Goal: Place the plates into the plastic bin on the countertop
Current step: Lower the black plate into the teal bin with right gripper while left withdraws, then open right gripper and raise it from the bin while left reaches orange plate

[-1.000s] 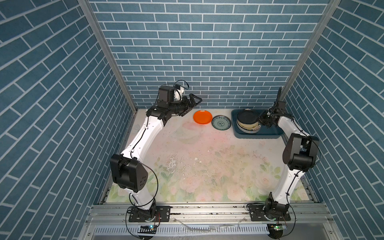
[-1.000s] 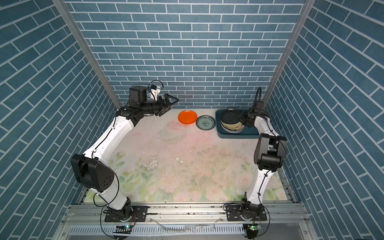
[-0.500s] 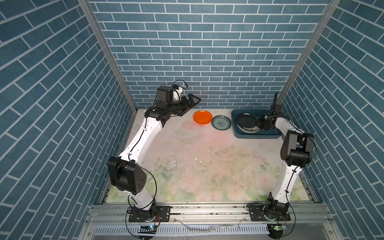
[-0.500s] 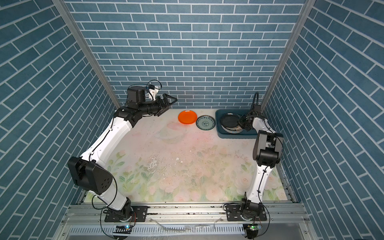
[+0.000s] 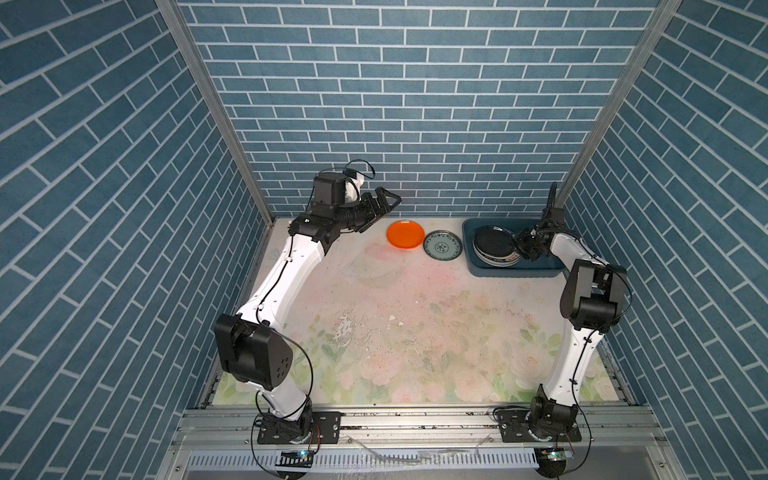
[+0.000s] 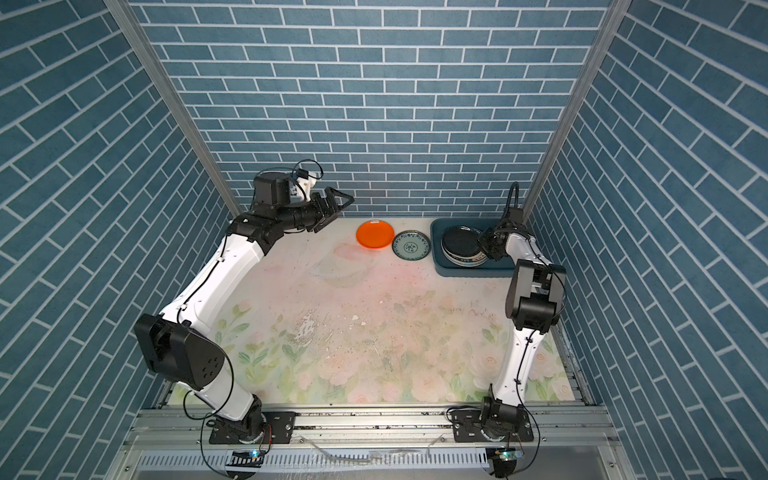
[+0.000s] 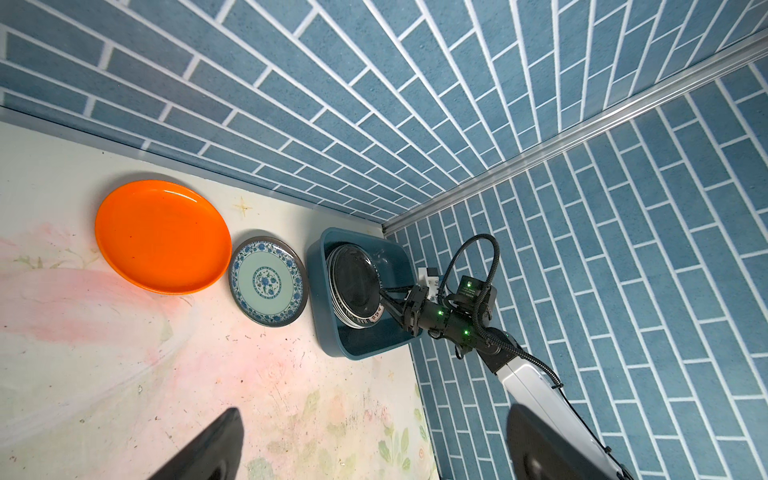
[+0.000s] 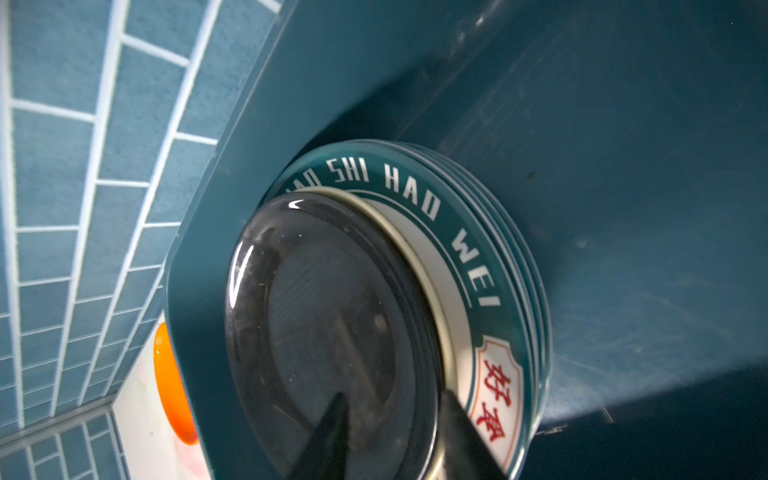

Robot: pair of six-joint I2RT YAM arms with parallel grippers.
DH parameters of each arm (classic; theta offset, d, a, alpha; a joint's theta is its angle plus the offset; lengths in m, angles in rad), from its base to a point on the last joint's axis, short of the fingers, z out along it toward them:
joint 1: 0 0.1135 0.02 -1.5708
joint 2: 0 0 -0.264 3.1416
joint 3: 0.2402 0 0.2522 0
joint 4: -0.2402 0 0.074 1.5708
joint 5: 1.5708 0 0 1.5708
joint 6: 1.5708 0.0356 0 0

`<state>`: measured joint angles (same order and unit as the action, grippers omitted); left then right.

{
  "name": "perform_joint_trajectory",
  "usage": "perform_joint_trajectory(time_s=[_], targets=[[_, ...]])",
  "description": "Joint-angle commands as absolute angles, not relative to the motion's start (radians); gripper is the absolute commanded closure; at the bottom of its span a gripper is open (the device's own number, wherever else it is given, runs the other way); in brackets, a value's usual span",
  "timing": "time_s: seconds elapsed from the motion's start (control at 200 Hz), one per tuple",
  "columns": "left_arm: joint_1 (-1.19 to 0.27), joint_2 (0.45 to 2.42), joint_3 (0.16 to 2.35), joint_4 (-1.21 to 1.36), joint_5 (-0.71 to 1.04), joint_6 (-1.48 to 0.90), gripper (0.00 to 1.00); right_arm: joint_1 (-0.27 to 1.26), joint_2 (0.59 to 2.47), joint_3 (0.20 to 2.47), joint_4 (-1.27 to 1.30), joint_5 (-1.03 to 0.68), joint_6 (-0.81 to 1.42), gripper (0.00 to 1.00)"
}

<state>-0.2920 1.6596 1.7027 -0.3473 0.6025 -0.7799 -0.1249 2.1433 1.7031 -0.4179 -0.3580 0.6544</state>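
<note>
Inside the dark teal plastic bin (image 5: pixel 515 272) (image 6: pixel 473 272) (image 8: pixel 623 166) a black plate (image 5: pixel 494 243) (image 8: pixel 332 311) lies on top of a stack of white plates with lettered rims (image 8: pixel 478 266). My right gripper (image 5: pixel 519 243) (image 8: pixel 392 399) is low in the bin, open, with one finger on each side of the black plate's rim. On the floral countertop (image 5: pixel 415 311), left of the bin, lie an orange plate (image 5: pixel 405 234) (image 7: pixel 162 237) and a teal-patterned plate (image 5: pixel 442 245) (image 7: pixel 268 286). Open and holding nothing, my left gripper (image 5: pixel 388 199) (image 7: pixel 374 440) hovers left of the orange plate.
Blue brick walls close in the back and both sides, and the bin sits in the back right corner against them. The countertop's middle is scuffed, with white chips (image 5: pixel 347 328). A metal rail (image 5: pixel 415 419) runs along the front edge.
My right gripper lowered the black plate onto the stack in the bin, then its jaws parted and let go. The left arm shifted slightly near the back wall.
</note>
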Motion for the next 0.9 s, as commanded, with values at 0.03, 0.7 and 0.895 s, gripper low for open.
perform_joint_trajectory(time_s=[0.03, 0.7, 0.895], targets=[[-0.284, 1.641, 1.69, -0.353, 0.603, -0.765, 0.0, -0.127, 2.134, 1.728, -0.426, -0.344, 0.641, 0.48], [-0.264, 1.732, 1.69, -0.414, 0.546, -0.777, 0.0, -0.12, 1.833, 1.628, -0.412, -0.364, 0.589, 0.06], [-0.247, 1.799, 1.619, -0.344, 0.538, -0.828, 0.0, -0.105, 1.719, 1.588, -0.416, -0.365, 0.581, 0.01]])
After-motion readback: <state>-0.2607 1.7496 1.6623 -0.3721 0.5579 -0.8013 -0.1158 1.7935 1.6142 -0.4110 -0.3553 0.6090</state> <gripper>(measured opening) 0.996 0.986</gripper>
